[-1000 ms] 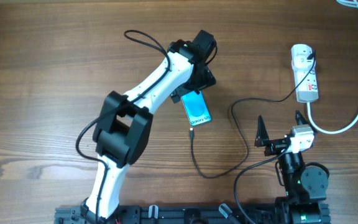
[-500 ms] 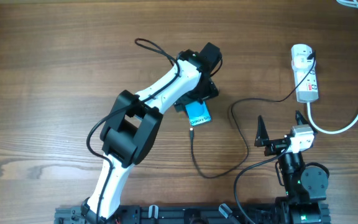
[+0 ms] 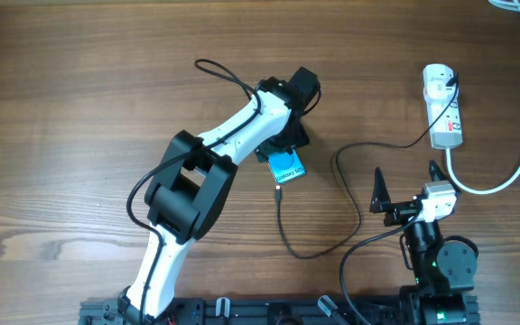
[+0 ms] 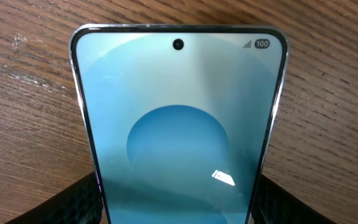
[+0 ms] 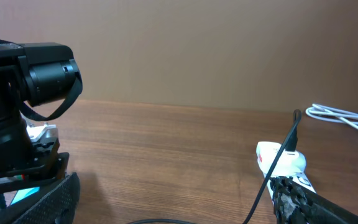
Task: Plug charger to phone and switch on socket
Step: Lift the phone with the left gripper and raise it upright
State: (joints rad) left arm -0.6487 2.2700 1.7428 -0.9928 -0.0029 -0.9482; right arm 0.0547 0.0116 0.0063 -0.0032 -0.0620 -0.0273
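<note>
The phone (image 3: pixel 287 168) lies flat on the wooden table with its teal screen up; it fills the left wrist view (image 4: pixel 178 112). My left gripper (image 3: pixel 283 149) sits over its far half, one finger against each long edge (image 4: pixel 178 208). The charger's thin black cable (image 3: pixel 319 253) loops across the table. Its connector tip (image 3: pixel 279 190) lies just off the phone's near end, apart from it. Its black plug (image 3: pixel 454 83) sits in the white socket (image 3: pixel 444 106). My right gripper (image 3: pixel 407 183) is open and empty, raised at the right, with the socket ahead of it (image 5: pixel 281 163).
The socket's thick white cord (image 3: pixel 513 171) curves off to the right edge and back up to the far right corner. The left arm's own black cable (image 3: pixel 215 68) arcs above the arm. The arm bases stand at the near edge.
My left gripper has moved toward the near edge along the phone, covering more of its screen. The phone, cable and right arm have not moved.
</note>
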